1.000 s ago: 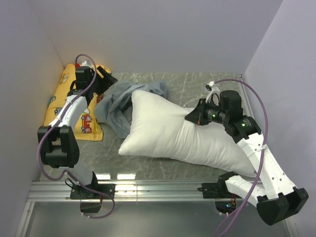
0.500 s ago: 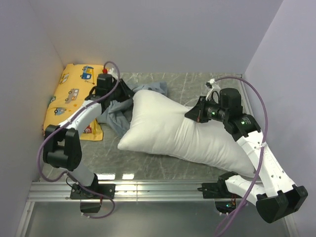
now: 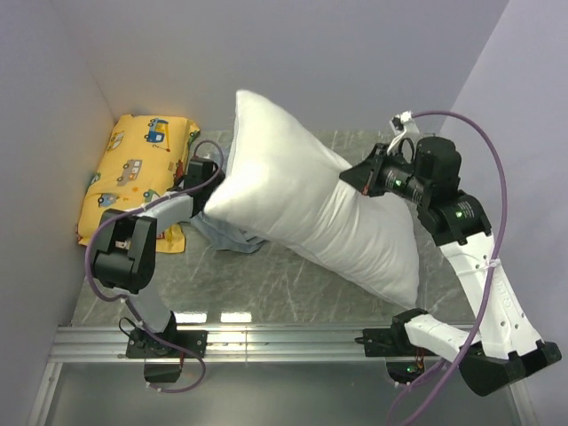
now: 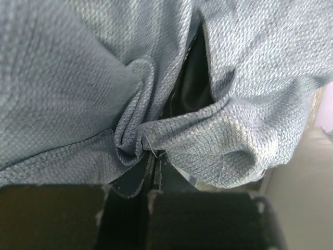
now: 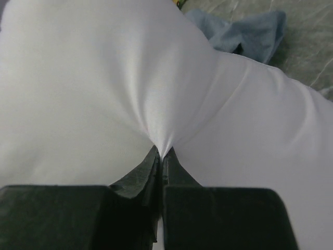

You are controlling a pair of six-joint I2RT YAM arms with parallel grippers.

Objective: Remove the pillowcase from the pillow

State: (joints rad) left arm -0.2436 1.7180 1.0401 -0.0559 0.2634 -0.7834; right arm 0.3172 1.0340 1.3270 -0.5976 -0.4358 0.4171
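Observation:
The big white pillow (image 3: 311, 200) hangs tilted above the table, its far end up against the back wall. My right gripper (image 5: 162, 154) is shut on a pinch of the pillow's (image 5: 104, 88) white skin, on its right side (image 3: 351, 177). The grey-blue pillowcase (image 3: 232, 238) lies crumpled on the table under the pillow's left end, off the pillow. My left gripper (image 4: 153, 156) is shut on a fold of the pillowcase (image 4: 78, 88); in the top view its fingers are hidden behind the pillow's edge. A corner of the pillowcase (image 5: 244, 34) shows past the pillow in the right wrist view.
A yellow cushion with cartoon vehicles (image 3: 133, 169) lies in the back left corner beside my left arm (image 3: 160, 209). Walls close the table on the left, back and right. A metal rail (image 3: 284, 337) runs along the near edge.
My right gripper has lifted the pillow, swinging its left end up off the pillowcase. My left gripper moved right from the yellow cushion and shut on the pillowcase.

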